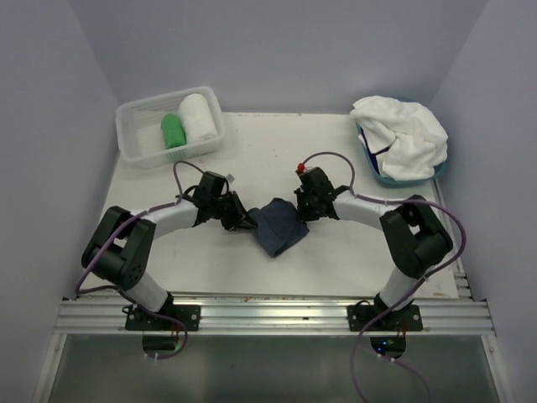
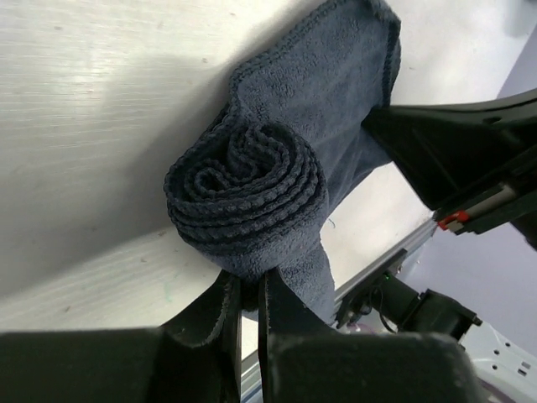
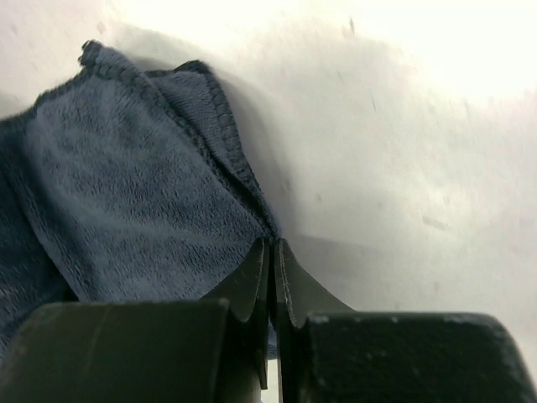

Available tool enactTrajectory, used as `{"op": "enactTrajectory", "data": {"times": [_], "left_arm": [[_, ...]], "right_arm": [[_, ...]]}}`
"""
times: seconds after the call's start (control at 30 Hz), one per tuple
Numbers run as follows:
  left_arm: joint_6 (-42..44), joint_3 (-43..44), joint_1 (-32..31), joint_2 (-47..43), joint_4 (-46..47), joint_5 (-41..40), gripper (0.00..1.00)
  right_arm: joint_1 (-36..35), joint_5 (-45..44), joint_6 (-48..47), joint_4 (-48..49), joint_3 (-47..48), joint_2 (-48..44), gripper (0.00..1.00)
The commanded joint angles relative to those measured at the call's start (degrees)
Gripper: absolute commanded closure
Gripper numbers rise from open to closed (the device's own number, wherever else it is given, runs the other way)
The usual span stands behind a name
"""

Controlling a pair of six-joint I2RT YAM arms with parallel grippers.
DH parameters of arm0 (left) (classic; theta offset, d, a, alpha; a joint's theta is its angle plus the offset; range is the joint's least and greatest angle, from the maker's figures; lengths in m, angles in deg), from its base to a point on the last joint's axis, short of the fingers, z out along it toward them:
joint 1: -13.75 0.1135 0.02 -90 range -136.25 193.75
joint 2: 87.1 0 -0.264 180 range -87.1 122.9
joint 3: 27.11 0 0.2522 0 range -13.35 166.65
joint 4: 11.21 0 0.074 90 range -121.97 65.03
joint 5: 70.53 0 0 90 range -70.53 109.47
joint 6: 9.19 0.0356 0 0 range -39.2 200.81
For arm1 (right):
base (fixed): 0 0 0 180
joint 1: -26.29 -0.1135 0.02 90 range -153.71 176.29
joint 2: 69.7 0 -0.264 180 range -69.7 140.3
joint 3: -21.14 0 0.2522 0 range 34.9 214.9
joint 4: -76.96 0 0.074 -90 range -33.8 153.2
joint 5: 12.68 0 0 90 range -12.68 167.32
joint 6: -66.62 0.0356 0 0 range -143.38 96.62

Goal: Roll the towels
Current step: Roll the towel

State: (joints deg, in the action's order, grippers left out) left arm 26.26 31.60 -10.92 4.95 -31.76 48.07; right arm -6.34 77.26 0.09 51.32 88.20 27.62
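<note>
Fingers of left gripper pinch the rolled end of the navy towel on the table, those of right gripper pressed together at its loose hem, catch unclear; green roll and white roll done in basket, white towels in blue tub left.

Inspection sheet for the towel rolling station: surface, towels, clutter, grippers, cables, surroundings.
Surface: white table, faint scuffs.
Job's things: navy towel part-rolled at centre; green roll and white roll in clear basket, far left; white towels heaped in blue tub, far right.
Clutter: nothing seen.
Grippers: left gripper shut on the navy towel's rolled end; right gripper shut at its loose edge, pinch unclear.
Cables: purple cables loop along both arms.
Surroundings: pale walls on three sides; aluminium rail at near edge.
</note>
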Motion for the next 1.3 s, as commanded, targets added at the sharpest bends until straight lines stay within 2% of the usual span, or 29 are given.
{"op": "enactTrajectory", "data": {"times": [0.0, 0.03, 0.1, 0.13, 0.17, 0.3, 0.33, 0.53, 0.73, 0.9, 1.1, 1.17, 1.2, 1.23, 1.27], "left_arm": [[-0.21, -1.00, -0.03, -2.58, -3.76, -4.78, 1.00], [-0.73, -0.92, -0.03, -2.14, -3.93, -5.04, 1.00], [-0.83, -0.13, -0.03, -1.53, -5.07, -5.74, 1.00], [-0.83, 0.40, -0.03, -0.74, -5.69, -6.10, 1.00], [-0.83, 1.01, 0.06, -0.38, -6.22, -6.36, 1.00], [-2.40, 1.11, -0.03, 0.94, -6.48, -6.63, 1.00], [-2.67, 0.93, -0.03, 1.46, -6.31, -6.63, 1.00], [-2.94, 0.49, -0.03, 1.82, -6.31, -6.45, 1.00], [-3.03, 0.40, -0.03, 2.08, -6.48, -5.93, 1.00], [-3.11, 0.40, -0.03, 1.55, -6.84, -5.92, 1.00], [-3.29, 0.40, -0.03, 1.46, -6.75, -5.66, 1.00], [-3.46, 0.32, 0.06, 1.29, -6.75, -5.49, 1.00], [-3.55, 0.23, -0.03, 1.03, -6.49, -5.22, 1.00], [-3.64, -0.30, 0.06, 0.68, -6.22, -5.13, 0.99], [-3.99, -0.56, 0.06, 0.33, -6.05, -4.78, 0.94]], "right_arm": [[0.10, -0.56, -3.95, -0.68, 6.72, 4.45, 1.00], [0.10, -0.56, -4.13, -2.52, 7.95, 4.81, 1.00], [-0.07, -1.00, -4.48, -3.59, 9.36, 2.89, 0.84], [-0.25, -1.52, -4.65, -3.85, 9.11, 1.49, 0.74], [-0.60, -1.96, -5.44, -4.03, 8.67, -2.18, 0.58], [-5.86, -8.35, -9.57, -5.00, 5.78, -9.84, 0.43], [-9.79, -9.95, -10.45, -5.34, 5.33, -10.82, 0.42], [-23.07, -16.72, -15.46, -1.05, 0.67, -13.65, 0.39], [-31.70, -24.02, -19.24, 0.62, 3.82, -6.90, 0.36], [-35.49, -25.61, -21.09, 2.12, 5.67, -2.58, 0.30], [-36.37, -29.72, -20.21, 2.91, 7.70, 3.57, 0.31], [-36.37, -31.32, -18.81, 3.44, 8.22, 4.98, 0.38], [-36.37, -32.11, -18.28, 3.53, 8.31, 5.60, 0.46], [-36.29, -32.90, -16.97, 4.57, 7.97, 5.51, 0.68], [-36.11, -33.25, -16.44, 5.11, 7.27, 5.34, 0.78]]}}
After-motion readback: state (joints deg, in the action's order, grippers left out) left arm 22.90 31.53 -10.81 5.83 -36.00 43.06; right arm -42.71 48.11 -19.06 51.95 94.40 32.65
